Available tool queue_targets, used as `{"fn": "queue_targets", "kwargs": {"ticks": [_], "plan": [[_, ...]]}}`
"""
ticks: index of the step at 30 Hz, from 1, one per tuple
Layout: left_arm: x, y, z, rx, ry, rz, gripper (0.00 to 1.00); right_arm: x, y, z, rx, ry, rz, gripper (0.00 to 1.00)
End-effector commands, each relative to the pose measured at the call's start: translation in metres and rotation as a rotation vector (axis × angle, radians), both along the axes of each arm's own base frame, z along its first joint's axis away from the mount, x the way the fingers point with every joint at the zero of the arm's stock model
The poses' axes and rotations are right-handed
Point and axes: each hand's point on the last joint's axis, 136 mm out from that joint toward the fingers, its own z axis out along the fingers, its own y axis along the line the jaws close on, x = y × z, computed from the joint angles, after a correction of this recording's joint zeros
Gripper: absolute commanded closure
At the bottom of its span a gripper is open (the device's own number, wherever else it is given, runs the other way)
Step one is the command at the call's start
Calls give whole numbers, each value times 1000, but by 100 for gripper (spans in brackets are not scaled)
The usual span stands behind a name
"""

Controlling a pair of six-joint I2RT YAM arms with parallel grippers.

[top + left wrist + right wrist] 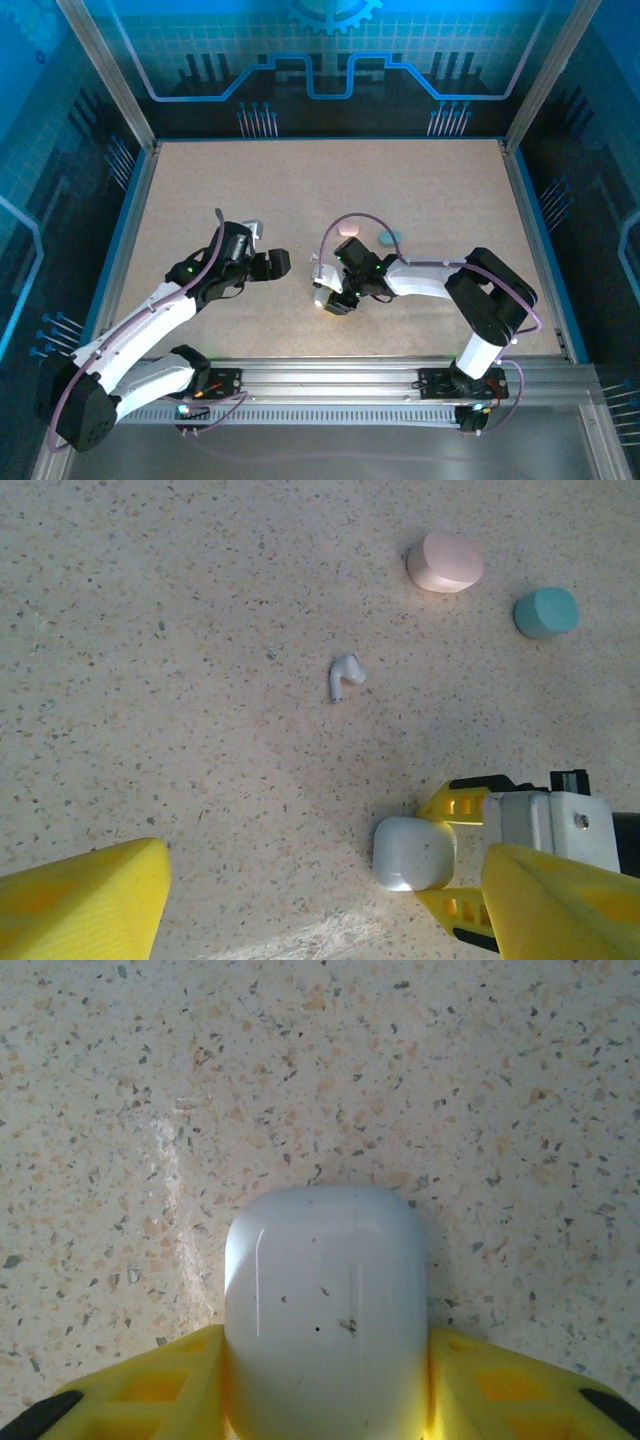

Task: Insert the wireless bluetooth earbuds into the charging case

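Note:
A white charging case [325, 1300] lies on the speckled table, and my right gripper [325, 1390] is closing on it, a yellow finger [150, 1390] pressed against each side. The same case [413, 853] and right gripper [428, 853] show low in the left wrist view, and from above near the table's middle [326, 297]. One white earbud [346, 675] lies loose on the table, a short way beyond the case. My left gripper [320, 920] hovers open over bare table, left of the case [272, 262], with nothing between its fingers.
A pink pebble-like case [445, 562] and a teal one [546, 612] sit side by side past the earbud, also seen from above [349, 229] [388, 240]. Silver metal rails border the table's sides and front.

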Motion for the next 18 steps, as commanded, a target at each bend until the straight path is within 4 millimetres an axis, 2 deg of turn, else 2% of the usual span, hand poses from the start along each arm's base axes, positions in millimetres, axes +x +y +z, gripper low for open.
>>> {"fn": "queue_targets", "kwargs": {"ticks": [1, 5, 9, 12, 14, 18], "plan": [[4, -11, 11, -51, -46, -59, 18, -7, 11, 37, 82, -53, 39, 59], [5, -33, 39, -149, -153, -175, 18, 3, 10, 101, 184, -215, 34, 59], [-3, -62, 84, -299, -324, -357, 18, 7, 4, 157, 243, -391, 65, 58], [-13, -79, 111, -391, -414, -482, 18, 7, 0, 181, 252, -479, 98, 58], [-17, -85, 118, -413, -438, -532, 19, 11, 1, 206, 282, -533, 96, 58], [-29, -96, 126, -463, -442, -642, 22, 10, 1, 229, 310, -575, 107, 57]]}}
